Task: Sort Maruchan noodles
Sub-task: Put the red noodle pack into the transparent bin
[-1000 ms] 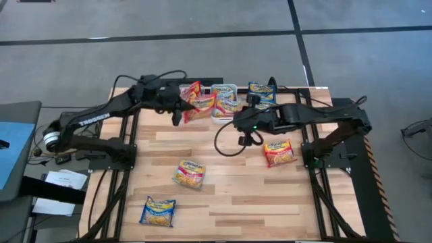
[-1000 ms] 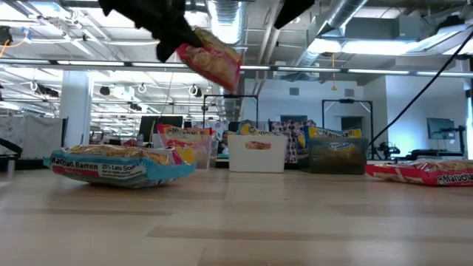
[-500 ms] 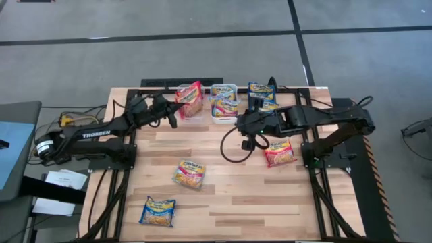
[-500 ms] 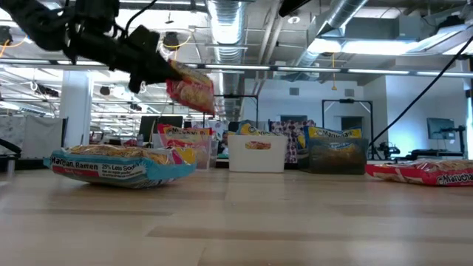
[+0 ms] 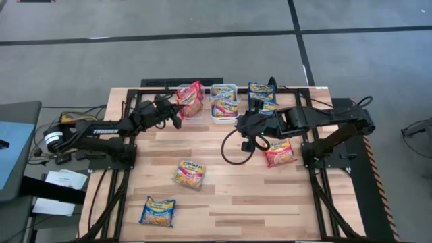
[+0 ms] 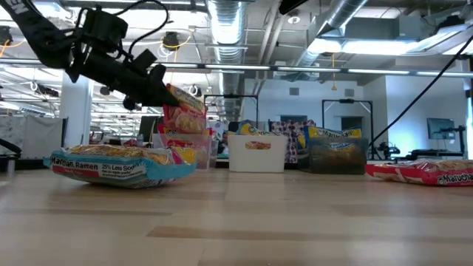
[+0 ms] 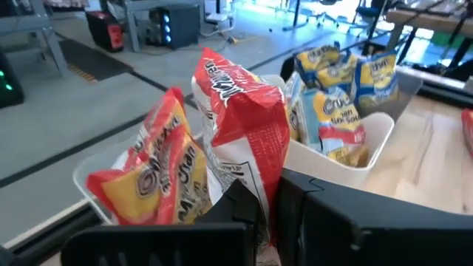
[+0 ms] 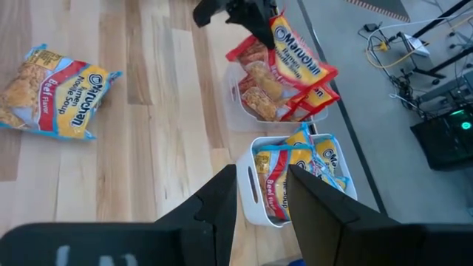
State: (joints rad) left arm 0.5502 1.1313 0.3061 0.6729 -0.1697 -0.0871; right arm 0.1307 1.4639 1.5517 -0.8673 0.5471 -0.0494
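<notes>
Left gripper (image 5: 177, 113) pinching glossy red plastic ramen packet (image 7: 244, 133) upright just over the clear plastic bin (image 8: 236, 111) of red packets, so release is straight down; right gripper (image 5: 244, 125) spread, empty, near white bin (image 8: 255, 196).

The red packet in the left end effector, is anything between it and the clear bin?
Nothing visible. The left end effector holds the red packet right over the clear bin, which already contains red packets.
</notes>
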